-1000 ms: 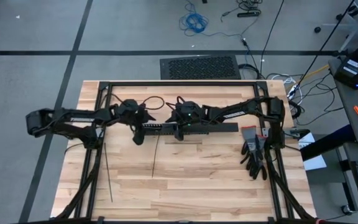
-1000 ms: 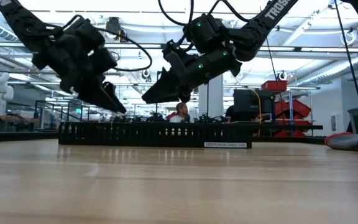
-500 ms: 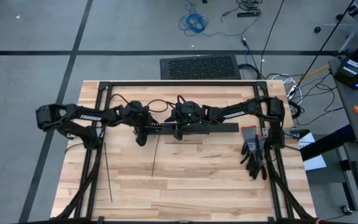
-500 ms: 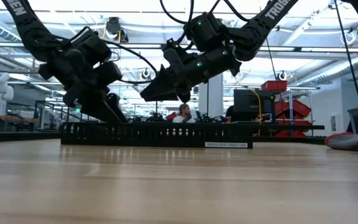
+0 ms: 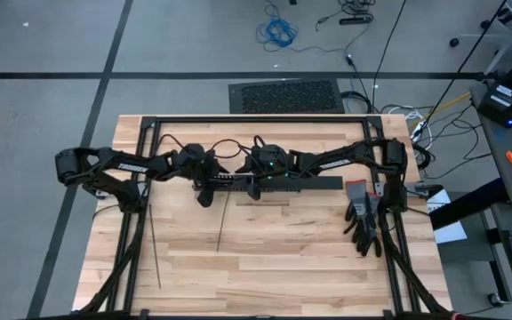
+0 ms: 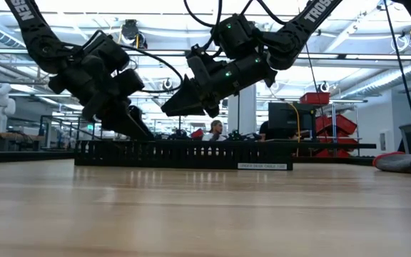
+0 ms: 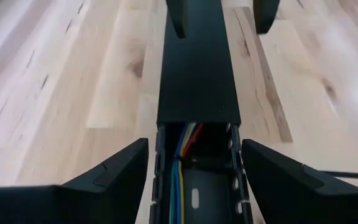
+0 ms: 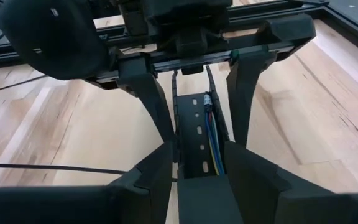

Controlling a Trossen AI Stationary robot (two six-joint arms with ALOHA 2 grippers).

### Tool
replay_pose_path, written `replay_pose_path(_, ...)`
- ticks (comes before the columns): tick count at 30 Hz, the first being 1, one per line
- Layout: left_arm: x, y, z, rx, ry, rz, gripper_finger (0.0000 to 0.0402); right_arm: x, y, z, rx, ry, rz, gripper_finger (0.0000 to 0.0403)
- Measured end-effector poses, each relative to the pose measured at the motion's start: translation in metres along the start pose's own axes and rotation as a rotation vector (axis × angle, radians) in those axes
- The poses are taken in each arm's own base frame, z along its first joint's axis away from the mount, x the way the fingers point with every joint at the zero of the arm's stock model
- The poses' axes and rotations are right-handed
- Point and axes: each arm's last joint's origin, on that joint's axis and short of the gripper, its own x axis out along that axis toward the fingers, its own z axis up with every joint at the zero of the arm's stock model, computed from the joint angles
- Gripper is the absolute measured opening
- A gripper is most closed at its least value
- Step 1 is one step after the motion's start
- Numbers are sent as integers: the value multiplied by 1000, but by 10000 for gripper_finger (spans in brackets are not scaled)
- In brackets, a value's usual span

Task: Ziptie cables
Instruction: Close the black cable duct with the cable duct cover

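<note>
Wooden tabletop [image 5: 265, 258] is carrying the duct [image 6: 184, 154]; left claw [image 7: 194, 165] is straddling it wide, right claw [image 8: 197, 165] hovering above it, cables exposed.

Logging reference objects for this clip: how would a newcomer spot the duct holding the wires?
On the pale wooden table, look mid-width toward the far edge, where both arms meet. There lies a long black slotted plastic duct, partly lidded, with coloured wires inside; the thin dark zipties nearby are bare strips.
</note>
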Motion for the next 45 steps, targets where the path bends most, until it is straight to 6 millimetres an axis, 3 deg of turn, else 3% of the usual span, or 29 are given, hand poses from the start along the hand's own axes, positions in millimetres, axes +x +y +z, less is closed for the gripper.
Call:
replay_pose_path(19, 18, 3, -12, -8, 28, -1, 283, 0, 0, 0, 19, 4, 0, 139)
replay_pose_path(24, 18, 4, -12, -24, 25, 17, 283, 1, -1, -8, 44, 68, -5, 138)
replay_pose_path(30, 18, 4, -12, -36, 28, 37, 275, 8, -1, -24, 83, 149, -10, 107)
replay_pose_path(45, 20, 5, -13, -58, 27, 40, 242, 6, -7, -27, 87, 180, -75, 27)
